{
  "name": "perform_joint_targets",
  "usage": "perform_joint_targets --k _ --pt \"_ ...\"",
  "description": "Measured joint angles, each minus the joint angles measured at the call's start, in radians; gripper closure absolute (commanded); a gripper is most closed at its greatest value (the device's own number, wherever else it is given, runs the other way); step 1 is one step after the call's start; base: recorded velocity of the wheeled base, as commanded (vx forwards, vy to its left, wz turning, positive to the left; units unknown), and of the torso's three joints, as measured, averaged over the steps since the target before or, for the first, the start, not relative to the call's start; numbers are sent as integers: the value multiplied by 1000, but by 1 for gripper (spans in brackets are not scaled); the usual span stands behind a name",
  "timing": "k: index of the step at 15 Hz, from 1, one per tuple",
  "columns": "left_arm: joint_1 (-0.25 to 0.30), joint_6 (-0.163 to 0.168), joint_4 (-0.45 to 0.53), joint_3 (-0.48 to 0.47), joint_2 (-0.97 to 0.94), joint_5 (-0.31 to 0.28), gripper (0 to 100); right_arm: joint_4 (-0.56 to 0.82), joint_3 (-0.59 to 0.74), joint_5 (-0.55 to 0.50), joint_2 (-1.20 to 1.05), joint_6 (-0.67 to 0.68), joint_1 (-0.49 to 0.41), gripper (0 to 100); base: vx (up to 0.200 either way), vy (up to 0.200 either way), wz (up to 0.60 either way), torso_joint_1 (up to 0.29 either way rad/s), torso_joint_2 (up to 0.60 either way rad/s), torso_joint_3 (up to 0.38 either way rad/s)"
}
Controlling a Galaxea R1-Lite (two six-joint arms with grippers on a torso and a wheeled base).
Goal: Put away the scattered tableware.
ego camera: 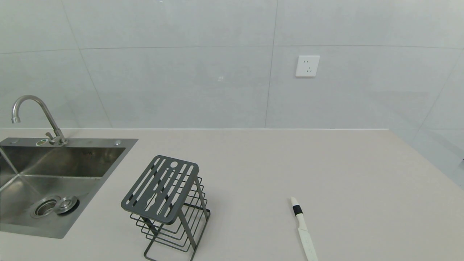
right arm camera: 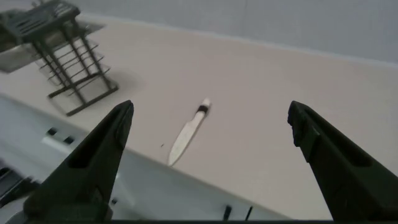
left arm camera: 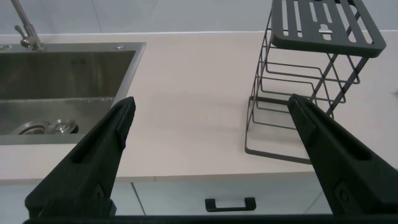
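Evidently the pick-up is not yet begun: the white knife (ego camera: 303, 230) is left flat at lower right, well apart from the knife rack (ego camera: 165, 203) at lower centre. The right gripper (right arm camera: 211, 111) and left gripper (left arm camera: 211, 101) are spread wide, empty. The right one is judged due to be lowered onto the handle.

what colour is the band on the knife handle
Black; the band stands out on the otherwise white knife. The head view shows it best.

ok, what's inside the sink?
On the sink floor: a drain with a round metal stopper beside it. The basin's near wall is hidden behind its rim.
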Motion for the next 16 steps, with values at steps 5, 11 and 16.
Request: perform_joint_targets --k 5,11,16 --pt "0 2 0 0 0 -4 0 -110 -101 -24 557 -37 75 0 0 0 0 0 0 0" --pt "0 1 1 0 0 -4 0 -204 -176 -86 940 -94 184 0 0 0 0 0 0 0" --pt "0 -1 1 0 0 -4 0 -245 -258 -242 1155 201 443 0 0 0 0 0 0 0"
